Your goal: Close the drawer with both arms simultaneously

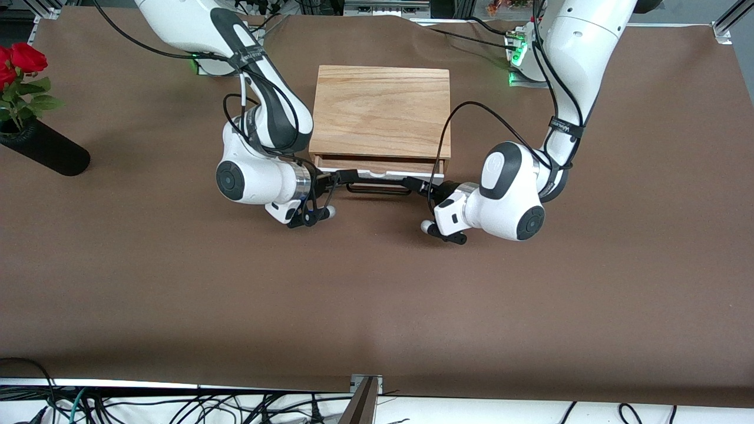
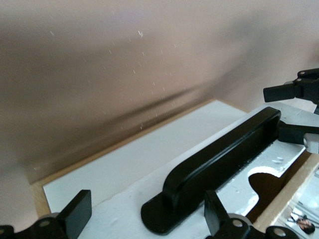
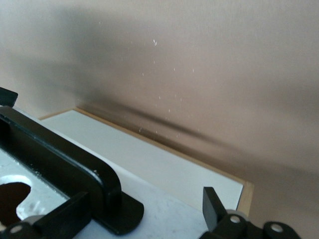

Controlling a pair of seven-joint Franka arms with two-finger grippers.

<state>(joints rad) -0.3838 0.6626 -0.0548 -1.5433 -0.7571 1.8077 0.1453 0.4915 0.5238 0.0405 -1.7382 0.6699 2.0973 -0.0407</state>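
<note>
The oak-grain box [image 1: 380, 109] stands mid-table. Its drawer [image 1: 377, 165] sticks out a little toward the front camera, with its white front panel [image 1: 386, 174] and black bar handle [image 1: 377, 189]. My right gripper [image 1: 344, 176] is open against the panel at the handle's end toward the right arm. In the right wrist view its fingers [image 3: 215, 208] straddle the handle's foot [image 3: 117, 211] on the panel [image 3: 164, 169]. My left gripper [image 1: 417, 184] is open at the handle's other end. In the left wrist view its fingers [image 2: 76, 213] straddle that foot [image 2: 159, 216] on the panel [image 2: 139, 162].
A black cylindrical vase [image 1: 47, 153] with red roses [image 1: 20, 62] stands at the right arm's end of the table. Brown cloth [image 1: 377, 294] covers the table. Black cables [image 1: 465, 112] trail from both arms beside the box.
</note>
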